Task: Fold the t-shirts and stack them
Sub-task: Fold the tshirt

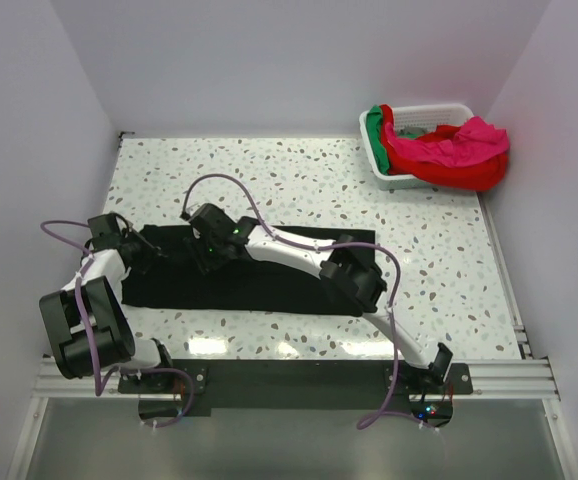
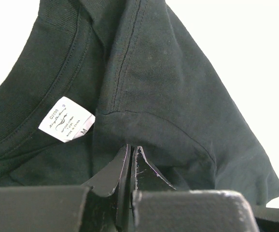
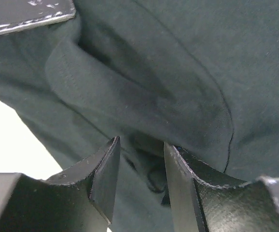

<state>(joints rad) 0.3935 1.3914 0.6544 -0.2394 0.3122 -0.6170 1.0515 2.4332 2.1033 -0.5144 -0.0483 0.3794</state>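
A black t-shirt (image 1: 269, 275) lies spread across the table's near half. In the left wrist view its collar and small white neck label (image 2: 66, 119) show just left of the fingers. My left gripper (image 2: 131, 148) is shut on a fold of the black cloth beside the collar, at the shirt's left end (image 1: 137, 244). My right gripper (image 3: 142, 143) stands over the shirt close to the left one (image 1: 209, 248), jaws apart, with a bunched fold of black cloth lying between the fingers. Red (image 1: 459, 170), magenta-pink (image 1: 469, 140) and green (image 1: 374, 130) t-shirts are heaped in the basket.
A white slatted basket (image 1: 417, 182) stands at the table's back right corner against the wall. White walls close in the speckled table (image 1: 299, 175) on the left, back and right. The right arm's links (image 1: 354, 275) stretch across the shirt's right part.
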